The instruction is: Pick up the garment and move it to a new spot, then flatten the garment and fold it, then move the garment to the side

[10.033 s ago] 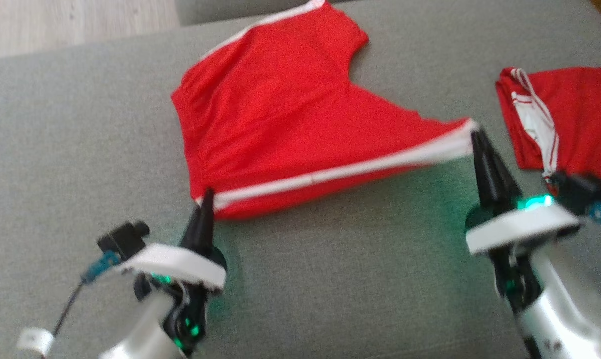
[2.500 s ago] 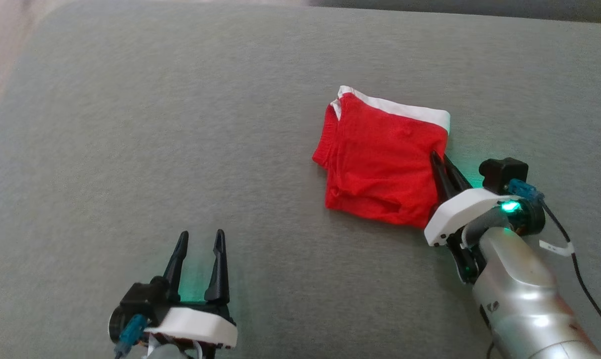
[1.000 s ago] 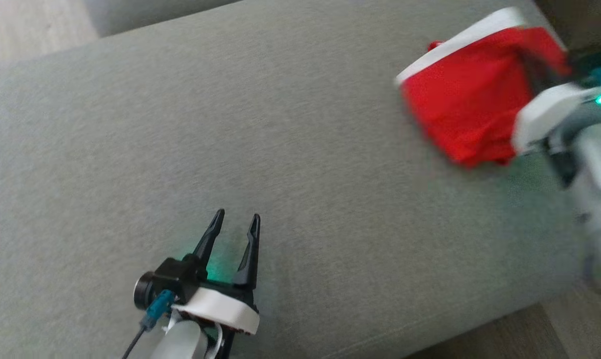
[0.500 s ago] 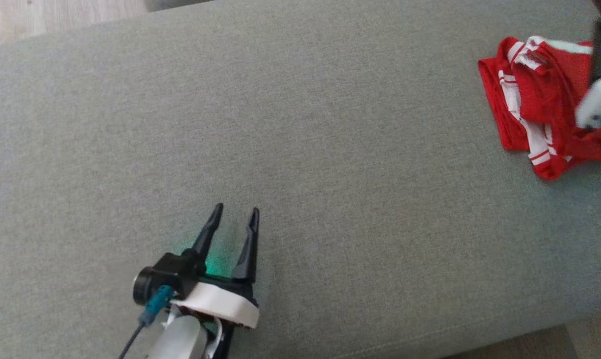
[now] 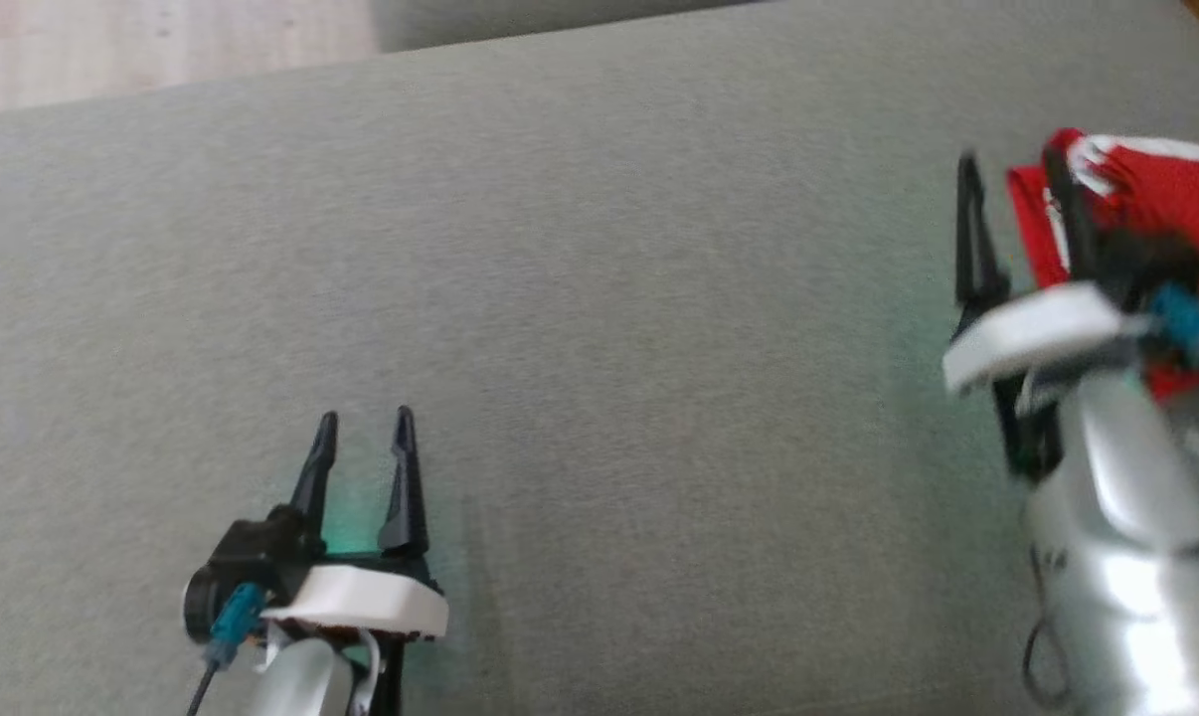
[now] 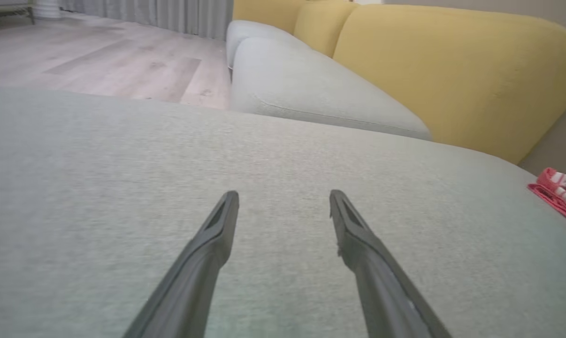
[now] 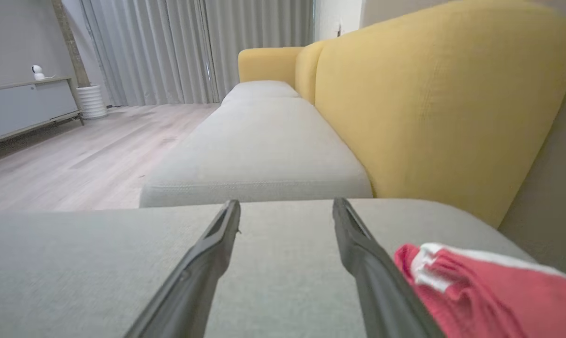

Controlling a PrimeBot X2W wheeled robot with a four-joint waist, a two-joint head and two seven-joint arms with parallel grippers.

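"Where's the garment [image 5: 1156,189] now?"

"At the right end of the grey cushion [image 5: 599,298]. It's a bunched red heap with white trim, lying on top of another red garment near the yellow backrest [image 7: 433,103]."

"Does either tool have it?"

"No. The right tool [image 7: 286,202] has its fingers spread with nothing between them. The heap is just beside one finger, but I can't tell whether they touch, because that side of the head view is blurred. The left tool [image 5: 366,414] is spread too and grips nothing. It sits well apart, over bare cushion."

"How would it handle?"

"Light and limp, I'd say, like thin jersey. It should sag and fall out of its folds when lifted. It doesn't look slippery, and there's nothing to break."

"Where would you take hold?"

"Along the white-banded edge, which looks thicker. I'd pinch through every layer, or take two corners so it hangs flat instead of wadding up."
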